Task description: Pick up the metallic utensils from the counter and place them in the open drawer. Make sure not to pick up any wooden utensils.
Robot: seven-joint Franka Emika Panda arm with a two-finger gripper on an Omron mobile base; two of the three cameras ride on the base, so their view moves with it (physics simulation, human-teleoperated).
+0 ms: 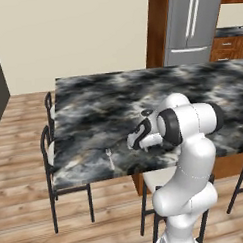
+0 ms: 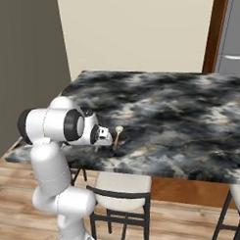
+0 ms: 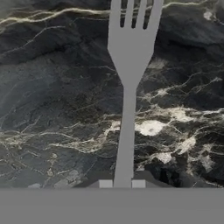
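The gripper [image 3: 122,183] is closed narrowly on the handle end of a silver fork [image 3: 129,87], which lies flat on the counter [image 3: 52,109] and reaches straight ahead from the fingertips. The hold is at the very end of a thin, smooth metal handle, so the fork may swing down or slip out when it is lifted, because the heavy tine end is far ahead. A smaller fork [image 1: 109,156] lies near the gripper on the glossy black, grey and white stone. The tan wooden spoon [image 2: 117,135], matte with a rounded bowl, lies just beside the gripper and should stay.

Even flat rendered light, faint shadows, no glare, slightly soft and pixelated
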